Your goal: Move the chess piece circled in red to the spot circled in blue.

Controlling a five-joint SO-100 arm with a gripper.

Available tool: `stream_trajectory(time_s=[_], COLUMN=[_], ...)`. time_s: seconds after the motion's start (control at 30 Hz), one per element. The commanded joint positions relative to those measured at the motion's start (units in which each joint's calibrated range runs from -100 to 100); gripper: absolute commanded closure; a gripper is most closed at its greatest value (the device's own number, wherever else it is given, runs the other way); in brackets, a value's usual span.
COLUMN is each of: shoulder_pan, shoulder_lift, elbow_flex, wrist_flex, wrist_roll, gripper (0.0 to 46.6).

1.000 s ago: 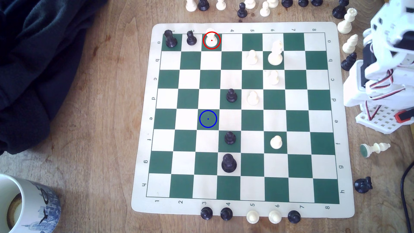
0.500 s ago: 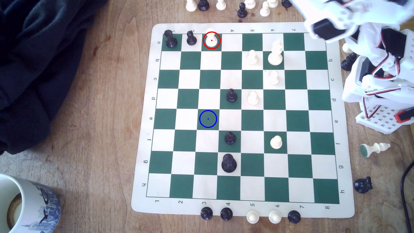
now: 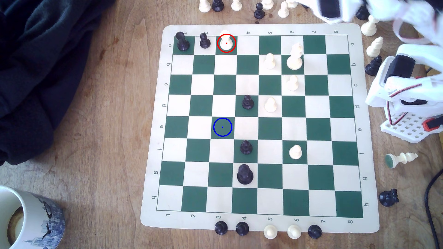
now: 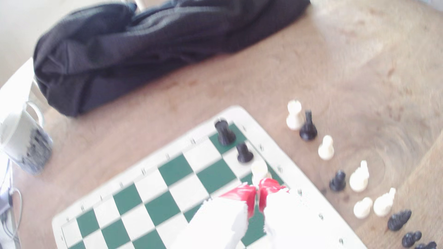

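Observation:
The chess piece (image 3: 226,42), a cream-white pawn ringed in red, stands on a green square in the board's far row, third from the exterior view's left. The spot (image 3: 222,127) is a bare green square with a blue ring, four rows nearer in the same column. My arm (image 3: 333,12) is a white blur above the board's far right corner, well to the right of the pawn. In the wrist view my gripper (image 4: 257,191) has its red fingertips (image 4: 242,192) pressed together, shut on nothing, with the pawn (image 4: 259,168) showing just past them.
Two black pieces (image 3: 204,41) (image 3: 182,42) stand directly left of the pawn. Black pawns (image 3: 247,102) (image 3: 246,147) sit diagonally right of the spot. A tall white piece (image 3: 295,57) stands at the far right. Spare pieces (image 3: 259,9) line the far edge. Dark cloth (image 3: 43,71) and a mug (image 3: 24,220) lie left.
My arm has swung up from the right side of the board toward its far right corner and top edge. No piece on the board has moved.

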Motion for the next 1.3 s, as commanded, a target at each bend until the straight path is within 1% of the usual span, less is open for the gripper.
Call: stream_trajectory(time_s=[0.0, 0.07, 0.1, 0.13, 0.2, 0.23, 0.27, 0.37, 0.43, 0.57, 0.67, 0.77, 0.83, 1.0, 1.27], shoulder_pan=[-1.2, -1.6, -1.6, -1.3, -1.1, -1.0, -0.9, -1.4, -1.7, -1.6, -1.4, -1.4, -1.7, -1.2, -1.4], shoulder_lift=[8.8, 12.7, 14.5, 19.5, 24.9, 26.7, 28.7, 31.8, 33.4, 38.6, 41.3, 44.2, 45.3, 49.7, 56.7], elbow_flex=[-14.7, -19.5, -21.9, -28.2, -34.5, -36.0, -37.0, -38.7, -39.7, -40.6, -40.6, -40.6, -40.6, -41.5, -46.5], wrist_flex=[7.9, 11.4, 12.8, 17.3, 21.6, 22.1, 22.0, 21.9, 21.9, 21.8, 21.3, 20.2, 19.6, 16.9, 16.0], wrist_roll=[-0.1, -0.3, -0.5, -1.0, -1.1, -1.1, -0.9, -0.7, -0.6, 0.5, 0.6, 0.6, 0.6, 0.9, 0.5], gripper=[45.4, 44.8, 42.9, 39.2, 38.3, 37.2, 34.6, 29.6, 28.1, 27.1, 26.9, 24.6, 26.1, 24.1, 25.2])
